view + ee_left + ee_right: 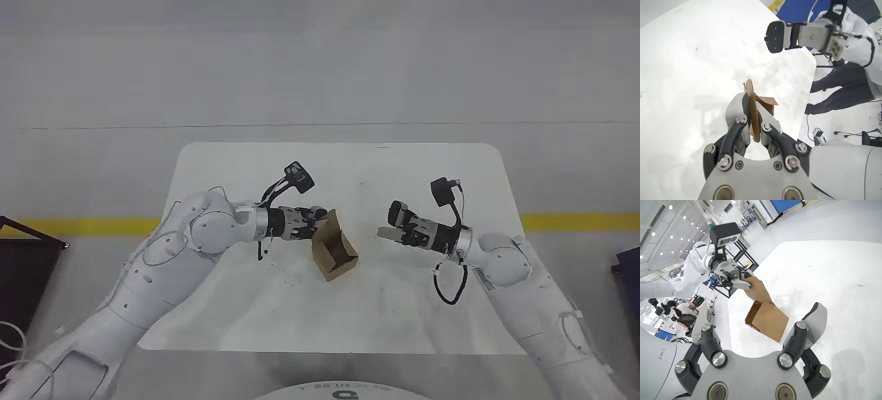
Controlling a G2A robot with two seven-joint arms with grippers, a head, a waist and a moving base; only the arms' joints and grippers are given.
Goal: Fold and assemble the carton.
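- L arm (205,232) lies over the table (420,320), stretched out behind the left jaws, wrist aimed toward the right jaws.
- Left jaws: clamped tight on one cardboard flap of the carton (334,252). In the L wrist view the flap stands edge-on between the two left fingers (745,106), pads pressed to both faces. Nothing else is in the grip.
- From across, in the R wrist view, we see these jaws pinching the top end of a long brown flap (758,291) that rises from the box body.
- Carton: brown and part-folded, w/ one end gaping open and short flaps sticking out. It sits just ahead of the left jaws, btw the two sets of jaws and nearer the left ones. The body is tilted, not square to the table edge.
- We can't tell for sure whether the carton's low corner rests on the table or hangs just over it.
- Right jaws: spread wide, holding nothing. The right fingers (815,317) stand far apart, w/ the carton ahead of them and bare table btw.
- In the L wrist view a flat black pad (775,37) of the right jaws shows beyond the carton, well apart from it.
- R arm (505,262) lies over the table behind the right jaws, wrist aimed back at the left jaws.
- Yellow floor line (90,226) runs past the table, behind both arms.
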